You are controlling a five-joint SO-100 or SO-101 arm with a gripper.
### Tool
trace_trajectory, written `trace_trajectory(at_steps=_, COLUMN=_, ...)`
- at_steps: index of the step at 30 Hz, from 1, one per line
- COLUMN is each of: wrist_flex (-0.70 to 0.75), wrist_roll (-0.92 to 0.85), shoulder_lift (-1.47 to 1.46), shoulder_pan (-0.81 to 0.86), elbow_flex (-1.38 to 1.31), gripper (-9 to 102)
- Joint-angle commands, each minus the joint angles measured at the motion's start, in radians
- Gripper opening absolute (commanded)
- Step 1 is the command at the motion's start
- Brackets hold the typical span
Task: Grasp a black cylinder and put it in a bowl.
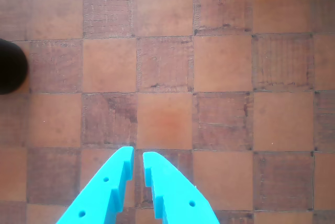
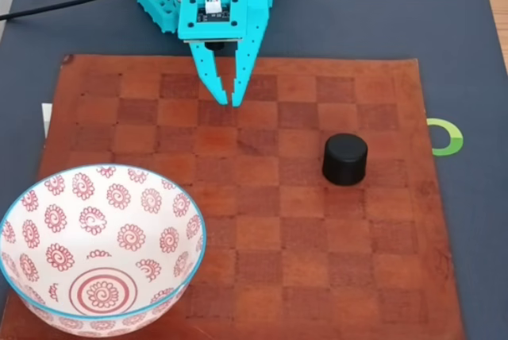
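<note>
The black cylinder (image 2: 345, 159) stands upright on the brown checkered mat, right of centre in the fixed view; in the wrist view a slice of the cylinder (image 1: 10, 67) shows at the left edge. The white bowl (image 2: 55, 217) with red spiral flowers and a light blue rim sits at the mat's front left corner with nothing in it. My teal gripper (image 2: 230, 102) hangs over the far part of the mat, well left of and behind the cylinder. In the wrist view the gripper (image 1: 137, 153) points at bare squares, fingertips almost touching, nothing between them.
The leather checkerboard mat (image 2: 262, 276) lies on a dark grey table (image 2: 460, 30). A green and white ring mark (image 2: 446, 137) sits just off the mat's right edge. A black cable (image 2: 71, 2) runs from the arm base to the left.
</note>
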Motion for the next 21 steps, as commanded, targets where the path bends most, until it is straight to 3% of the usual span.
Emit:
trace_trajectory(at_steps=1, wrist_flex=-0.009, wrist_roll=-0.006, shoulder_lift=0.057, shoulder_pan=-0.005, elbow_flex=-0.009, gripper=0)
trace_trajectory(at_steps=21, wrist_flex=0.006, wrist_roll=-0.008, shoulder_lift=0.055, shoulder_pan=-0.006, elbow_flex=-0.141, gripper=0)
